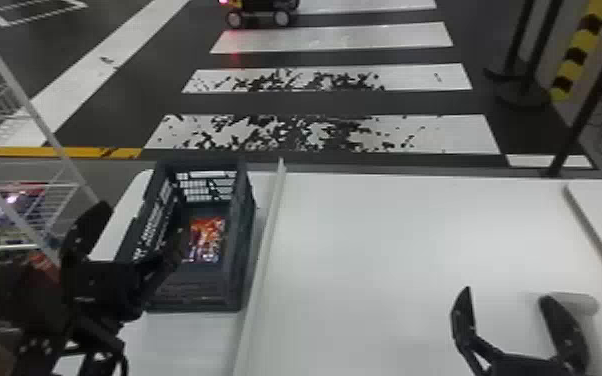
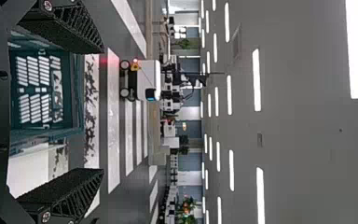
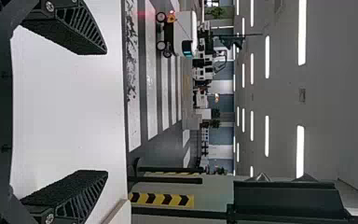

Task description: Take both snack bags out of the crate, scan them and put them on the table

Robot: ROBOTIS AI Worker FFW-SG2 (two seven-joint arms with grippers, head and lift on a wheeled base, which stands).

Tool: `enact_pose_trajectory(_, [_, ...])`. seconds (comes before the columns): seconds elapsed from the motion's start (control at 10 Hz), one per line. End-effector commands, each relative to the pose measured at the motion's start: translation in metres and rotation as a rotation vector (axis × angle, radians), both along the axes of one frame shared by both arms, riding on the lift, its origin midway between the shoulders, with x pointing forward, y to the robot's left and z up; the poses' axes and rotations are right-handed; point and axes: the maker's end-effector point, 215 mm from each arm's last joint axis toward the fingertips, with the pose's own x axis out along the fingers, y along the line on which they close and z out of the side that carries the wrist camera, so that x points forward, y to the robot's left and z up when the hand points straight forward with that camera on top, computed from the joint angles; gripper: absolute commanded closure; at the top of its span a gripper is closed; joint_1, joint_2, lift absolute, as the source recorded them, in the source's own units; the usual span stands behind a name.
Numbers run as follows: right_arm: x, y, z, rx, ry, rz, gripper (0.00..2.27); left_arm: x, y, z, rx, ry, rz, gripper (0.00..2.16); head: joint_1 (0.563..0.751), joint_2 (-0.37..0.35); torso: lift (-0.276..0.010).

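The head view shows one crate (image 1: 195, 296) and, visible inside it, one snack bag (image 1: 207, 237). The left gripper (image 1: 140, 226) and the right gripper (image 1: 507, 295) make two, with two fingers (image 1: 566, 332) apiece. The floor has one wheeled vehicle (image 1: 262, 6) and four white crossing stripes (image 1: 415, 133).

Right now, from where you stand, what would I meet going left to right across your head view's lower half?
Wire shelf → crate with a snack bag inside → raised white strip → right gripper.
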Motion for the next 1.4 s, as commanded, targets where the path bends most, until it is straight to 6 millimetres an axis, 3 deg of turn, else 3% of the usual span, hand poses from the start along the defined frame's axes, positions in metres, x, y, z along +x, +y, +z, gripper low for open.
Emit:
enact_pose_trajectory(0.0, [-0.001,0.004,-0.008,-0.005,0.026,0.008,0.08,0.021,0.02,-0.003,0.004,0.065,0.022,0.1,0.695,0.178,-0.094])
enact_pose_trajectory(0.2, [-0.003,0.008,-0.012,-0.005,0.039,0.013,0.08,0.05,0.043,0.008,-0.023,0.1,0.032,0.14,0.695,0.21,-0.094])
enact_pose_trajectory(0.4, [-0.007,0.007,-0.016,-0.009,0.05,0.013,0.07,0.077,0.054,0.0,-0.009,0.157,0.033,0.15,0.695,0.234,-0.094])
enact_pose_trajectory(0.7, [-0.009,0.009,-0.022,-0.02,0.07,0.014,0.07,0.112,0.065,-0.035,-0.061,0.305,0.025,0.15,0.695,0.244,-0.094])
enact_pose_trajectory(0.9, [-0.009,0.009,-0.024,-0.023,0.079,0.014,0.07,0.131,0.054,-0.063,-0.061,0.424,-0.008,0.15,0.695,0.246,-0.094])
enact_pose_trajectory(1.3, [-0.012,0.009,-0.027,-0.025,0.086,0.014,0.07,0.143,0.044,-0.112,-0.069,0.614,-0.045,0.15,0.695,0.221,-0.094])
